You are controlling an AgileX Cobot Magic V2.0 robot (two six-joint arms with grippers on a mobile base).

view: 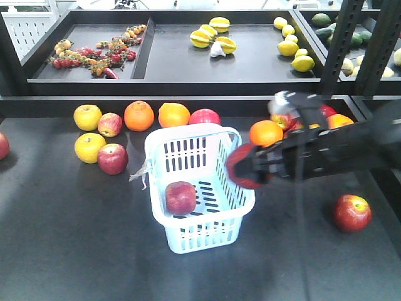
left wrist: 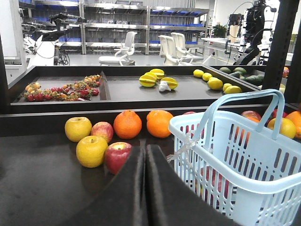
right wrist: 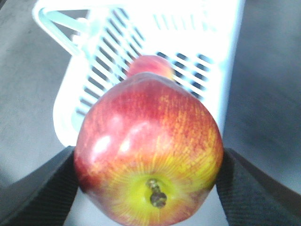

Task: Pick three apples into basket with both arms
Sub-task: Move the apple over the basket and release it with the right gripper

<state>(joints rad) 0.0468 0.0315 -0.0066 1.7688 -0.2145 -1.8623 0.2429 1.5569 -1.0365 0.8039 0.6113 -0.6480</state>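
Observation:
The pale blue basket (view: 216, 233) stands mid-table with one dark red apple (view: 180, 197) on its slotted floor. My right gripper (view: 243, 167) is shut on a second red apple (right wrist: 148, 146), held just above the basket's right rim; the basket (right wrist: 214, 33) and the apple inside it (right wrist: 150, 66) show below. Another red apple (view: 351, 213) lies on the table to the right. In the left wrist view my left gripper (left wrist: 145, 149) is shut with nothing in it, held back from the basket (left wrist: 244, 155), and a red apple (left wrist: 116, 156) lies just left of it.
Yellow apples (view: 88, 116), oranges (view: 139, 115) and more red apples (view: 113, 158) line the table's back left. Oranges and apples cluster behind my right arm (view: 338, 147). The back shelf holds small tomatoes (view: 94, 56), yellow fruit (view: 213, 34) and lemons (view: 294, 50). A black post (view: 341, 44) stands at the right.

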